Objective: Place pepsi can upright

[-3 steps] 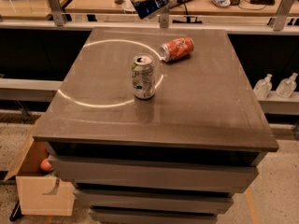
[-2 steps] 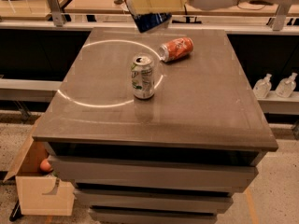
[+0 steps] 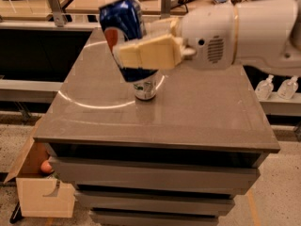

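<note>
You have gripper (image 3: 134, 48) in air over table (image 3: 202, 109), arm reaching in from right edge. Jaws clamped on pepsi can (image 3: 120, 18), one tan finger across its front. Can off surface, tilted, upper end leaning toward left edge. White-and-green can (image 3: 145, 87) upright near table centre, partly hidden behind held can. Cardboard box (image 3: 44, 197) on floor by near-left corner.

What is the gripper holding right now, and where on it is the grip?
The gripper, raised over the table, holds the pepsi can across the side of its body, tilted.
</note>
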Robot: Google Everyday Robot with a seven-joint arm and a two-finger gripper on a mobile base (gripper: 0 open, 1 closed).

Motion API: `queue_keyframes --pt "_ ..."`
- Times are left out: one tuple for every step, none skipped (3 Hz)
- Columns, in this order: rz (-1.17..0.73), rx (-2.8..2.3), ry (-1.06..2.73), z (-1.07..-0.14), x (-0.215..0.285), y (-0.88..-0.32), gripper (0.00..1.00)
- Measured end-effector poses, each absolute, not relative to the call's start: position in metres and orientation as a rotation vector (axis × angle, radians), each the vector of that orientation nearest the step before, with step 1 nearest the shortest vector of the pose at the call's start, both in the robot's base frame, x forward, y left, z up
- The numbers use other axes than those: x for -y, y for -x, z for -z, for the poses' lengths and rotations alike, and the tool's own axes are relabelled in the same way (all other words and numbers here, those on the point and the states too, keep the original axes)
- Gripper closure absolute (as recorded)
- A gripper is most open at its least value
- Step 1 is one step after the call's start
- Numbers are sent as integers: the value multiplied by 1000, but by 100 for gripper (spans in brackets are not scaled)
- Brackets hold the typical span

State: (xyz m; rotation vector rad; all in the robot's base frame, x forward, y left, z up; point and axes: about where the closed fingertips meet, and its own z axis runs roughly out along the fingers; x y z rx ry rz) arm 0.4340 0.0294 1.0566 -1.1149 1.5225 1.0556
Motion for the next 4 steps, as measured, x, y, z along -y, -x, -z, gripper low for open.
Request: queue_keyframes --pt "-1046 -1524 1064 -1015 -39 -443 100" --pt "-1021 -1518 1030 -984 -44 -456 100" --pt "-953 -1511 1048 -935 -46 -468 100" --pt "-899 -1511 1071 -907 -43 -475 100"
